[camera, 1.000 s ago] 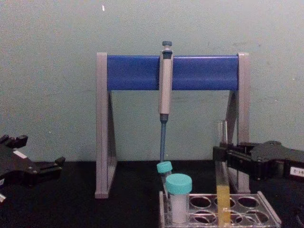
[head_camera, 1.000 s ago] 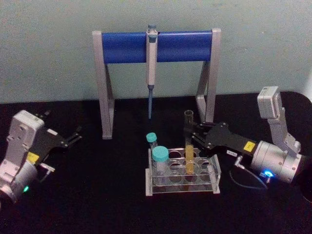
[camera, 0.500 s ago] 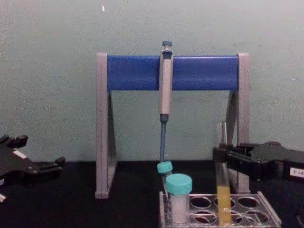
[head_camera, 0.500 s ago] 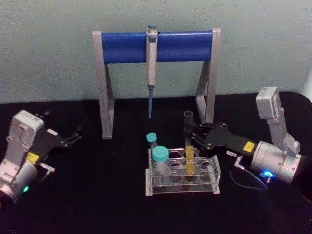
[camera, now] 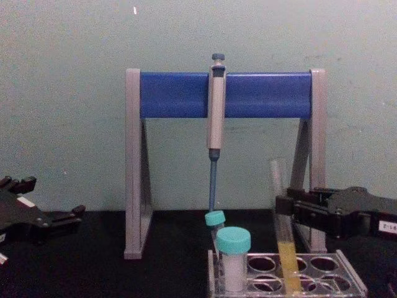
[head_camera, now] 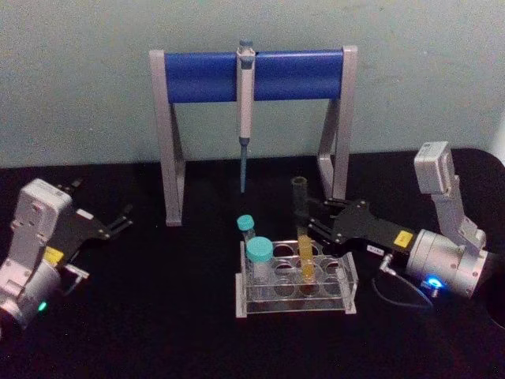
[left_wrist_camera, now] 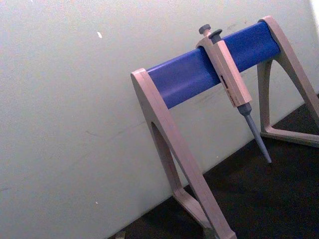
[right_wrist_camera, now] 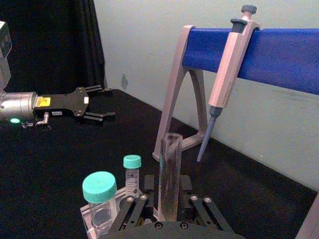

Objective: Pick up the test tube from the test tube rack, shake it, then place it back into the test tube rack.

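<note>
We release the tube, tilted in the rack

Our right gripper (head_camera: 309, 219) is letting go of the test tube (head_camera: 302, 229) partway up its length. The tube's long axis leans, top toward the left, with its yellow-filled bottom in the test tube rack (head_camera: 293, 308), so we judge moving the gripper away comes next. Our left gripper (head_camera: 118, 222) sits parked at far left, fingers parted, holding nothing.
</note>
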